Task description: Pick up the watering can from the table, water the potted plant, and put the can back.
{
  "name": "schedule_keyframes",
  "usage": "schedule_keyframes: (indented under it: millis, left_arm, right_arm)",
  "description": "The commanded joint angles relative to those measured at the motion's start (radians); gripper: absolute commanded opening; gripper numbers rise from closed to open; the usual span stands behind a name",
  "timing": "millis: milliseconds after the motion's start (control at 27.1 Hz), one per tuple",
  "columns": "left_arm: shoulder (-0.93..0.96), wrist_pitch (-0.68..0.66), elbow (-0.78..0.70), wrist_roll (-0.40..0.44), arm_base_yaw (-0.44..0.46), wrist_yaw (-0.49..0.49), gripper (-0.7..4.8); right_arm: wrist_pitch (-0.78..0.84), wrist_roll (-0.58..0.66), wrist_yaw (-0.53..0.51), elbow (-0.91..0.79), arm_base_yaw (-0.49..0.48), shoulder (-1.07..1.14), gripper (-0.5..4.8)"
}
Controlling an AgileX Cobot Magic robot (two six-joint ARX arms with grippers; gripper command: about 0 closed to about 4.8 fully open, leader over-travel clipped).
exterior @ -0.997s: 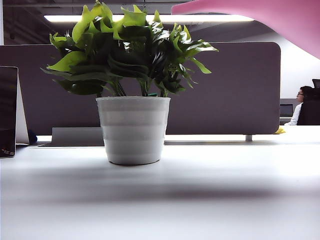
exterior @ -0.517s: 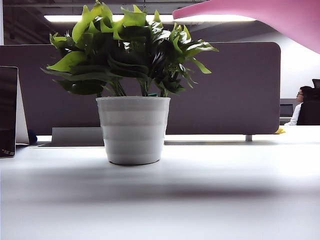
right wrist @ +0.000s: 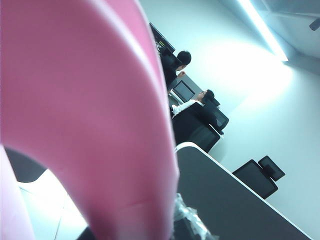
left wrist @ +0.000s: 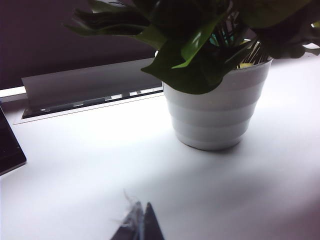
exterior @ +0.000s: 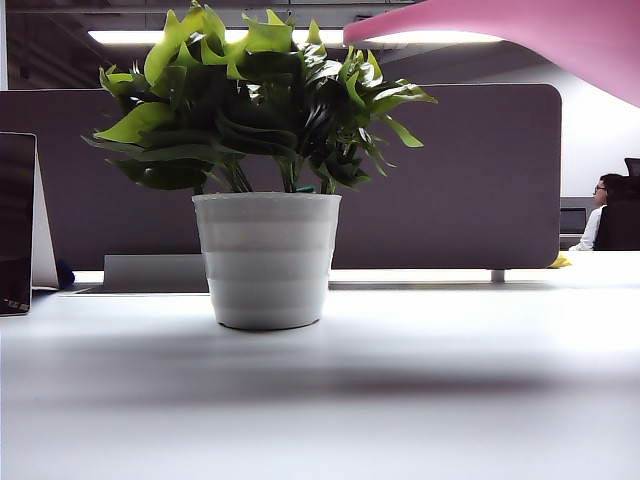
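Exterior: we see the plant (exterior: 265, 110) on the bench (exterior: 420, 400), the can (exterior: 520, 30) aloft, spout over its leaves.
Left wrist: left pincer (left wrist: 140, 225) low above the bench, closed, empty.
Right wrist: right pincer itself hidden; the can fills the frame's left half, grip unclear.

The white tabletop (exterior: 450, 400) is smooth and broad, with a soft band of shadow across its middle. The plant (exterior: 265, 180) stands upright on it in a white ribbed pot, toward ten o'clock from the exterior view's centre. Along the far edge, a dark screen (exterior: 15, 225) rests at nine o'clock, a low grey strip (exterior: 150, 272) lies behind the pot, and the dark grey divider (exterior: 470, 180) stands on a thin foot near three o'clock.
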Motion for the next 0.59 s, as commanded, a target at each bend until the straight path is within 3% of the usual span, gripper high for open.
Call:
schedule_keyframes:
  millis: [37, 591]
  left_arm:
    - [0.001, 0.008, 0.001, 0.000, 0.002, 0.002, -0.05]
    - [0.001, 0.008, 0.001, 0.000, 0.002, 0.002, -0.05]
  right_arm:
    - [0.085, 0.012, 0.001, 0.014, 0.001, -0.008, -0.06]
    - [0.134, -0.014, -0.020, 0.032, 0.001, 0.001, -0.06]
